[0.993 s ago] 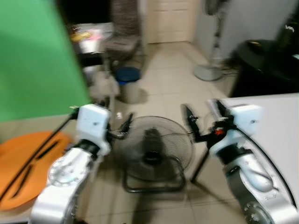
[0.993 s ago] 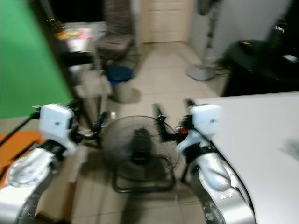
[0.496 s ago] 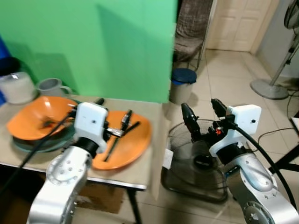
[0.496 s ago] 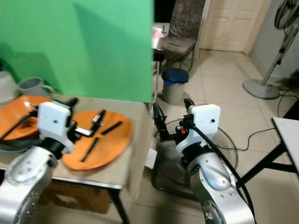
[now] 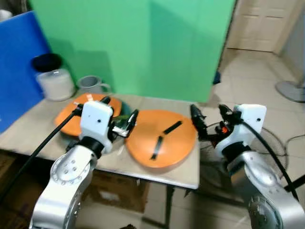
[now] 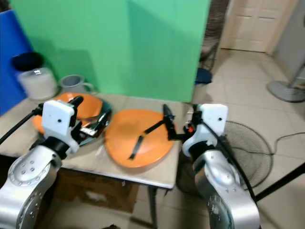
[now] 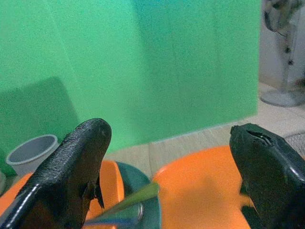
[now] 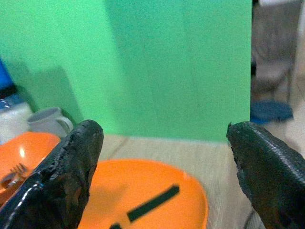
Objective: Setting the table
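Table (image 5: pixel 188 174) of pale wood stands before a green screen (image 5: pixel 143 47) in the left eye view, and on it lies a large orange plate (image 5: pixel 164 143) carrying two short black strips. Beside it, toward the robot's left, an orange bowl (image 5: pixel 71 114) sits nested in a dark green dish (image 5: pixel 121 107), with something metallic glinting at the dish's rim. Behind these stand a grey mug (image 5: pixel 90 84) and a white jar with a dark lid (image 5: pixel 52 78); what either holds cannot be seen. A blue panel (image 5: pixel 19 67) leans at the far left. The left gripper (image 5: pixel 119 117) hovers between bowl and plate with its fingers spread and nothing between them. The right gripper (image 5: pixel 209 119) hangs at the plate's right edge, fingers parted and bare.

The right eye view shows the same layout, with a floor fan (image 6: pixel 248 152) on the tiles beyond the table's right end.

In the left wrist view, the two black fingers (image 7: pixel 66 176) stand wide apart; between them lie the plate, the green dish and a shiny utensil handle (image 7: pixel 133 198).

In the right wrist view, the parted fingers (image 8: pixel 62 176) frame the plate and its strips, with the mug and a fork (image 8: pixel 14 174) in the bowl off to one side.

No writing is legible anywhere.
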Robot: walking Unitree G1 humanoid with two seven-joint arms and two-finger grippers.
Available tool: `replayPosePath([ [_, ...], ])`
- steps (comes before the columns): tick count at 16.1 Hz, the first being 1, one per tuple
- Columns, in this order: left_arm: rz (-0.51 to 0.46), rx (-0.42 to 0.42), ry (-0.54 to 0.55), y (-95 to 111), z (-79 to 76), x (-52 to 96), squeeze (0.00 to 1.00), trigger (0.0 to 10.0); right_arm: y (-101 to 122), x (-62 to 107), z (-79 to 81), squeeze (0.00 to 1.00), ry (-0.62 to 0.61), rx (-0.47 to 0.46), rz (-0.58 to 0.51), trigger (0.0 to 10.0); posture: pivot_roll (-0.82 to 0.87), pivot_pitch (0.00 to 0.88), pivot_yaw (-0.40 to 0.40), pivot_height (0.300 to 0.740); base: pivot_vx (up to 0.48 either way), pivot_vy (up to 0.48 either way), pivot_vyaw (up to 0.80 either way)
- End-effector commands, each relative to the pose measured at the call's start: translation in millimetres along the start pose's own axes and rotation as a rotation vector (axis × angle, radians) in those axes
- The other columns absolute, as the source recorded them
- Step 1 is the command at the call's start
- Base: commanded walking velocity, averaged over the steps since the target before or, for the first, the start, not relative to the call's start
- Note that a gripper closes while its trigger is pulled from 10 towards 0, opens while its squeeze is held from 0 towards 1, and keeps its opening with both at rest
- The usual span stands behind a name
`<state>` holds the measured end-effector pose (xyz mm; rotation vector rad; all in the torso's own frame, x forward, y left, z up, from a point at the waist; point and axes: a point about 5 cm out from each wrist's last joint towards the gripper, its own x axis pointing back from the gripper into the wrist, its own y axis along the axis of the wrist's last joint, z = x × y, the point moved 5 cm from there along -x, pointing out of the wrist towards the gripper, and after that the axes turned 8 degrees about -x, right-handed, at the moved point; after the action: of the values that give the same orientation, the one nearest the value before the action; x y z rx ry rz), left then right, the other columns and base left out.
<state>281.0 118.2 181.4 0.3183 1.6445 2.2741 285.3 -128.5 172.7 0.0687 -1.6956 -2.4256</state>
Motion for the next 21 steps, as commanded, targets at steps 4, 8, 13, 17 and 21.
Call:
replayPosePath([
  [4,0.086,-0.055,-0.135,-19.5,-10.0,6.2,0.0,10.0,-21.8,-31.5,-9.7,1.0,0.007,-0.131,0.169,10.0,0.09,0.0,0.066,0.74,0.0,0.0,0.0],
  [8,0.157,-0.088,-0.217,-35.5,-13.2,15.2,0.0,10.0,-55.7,-45.5,-5.4,1.0,0.07,-0.18,0.393,10.0,0.09,0.0,0.058,0.74,0.0,0.0,0.0],
  [13,0.277,-0.108,-0.213,-64.6,-0.5,34.6,0.0,10.0,-72.5,-43.5,-2.5,0.0,0.091,-0.36,0.557,10.0,0.1,0.0,0.045,0.74,0.0,0.0,0.0],
  [17,0.327,-0.062,-0.222,-89.9,-3.2,45.8,0.0,10.0,-75.5,-43.7,-3.4,0.0,0.087,-0.401,0.599,10.0,0.1,0.0,0.045,0.74,0.0,0.0,0.0],
  [21,0.365,-0.039,-0.23,-115.2,-9.3,45.9,0.0,10.0,-77.6,-42.4,-2.5,0.0,0.096,-0.41,0.63,10.0,0.1,0.0,0.043,0.74,0.0,0.0,0.0],
])
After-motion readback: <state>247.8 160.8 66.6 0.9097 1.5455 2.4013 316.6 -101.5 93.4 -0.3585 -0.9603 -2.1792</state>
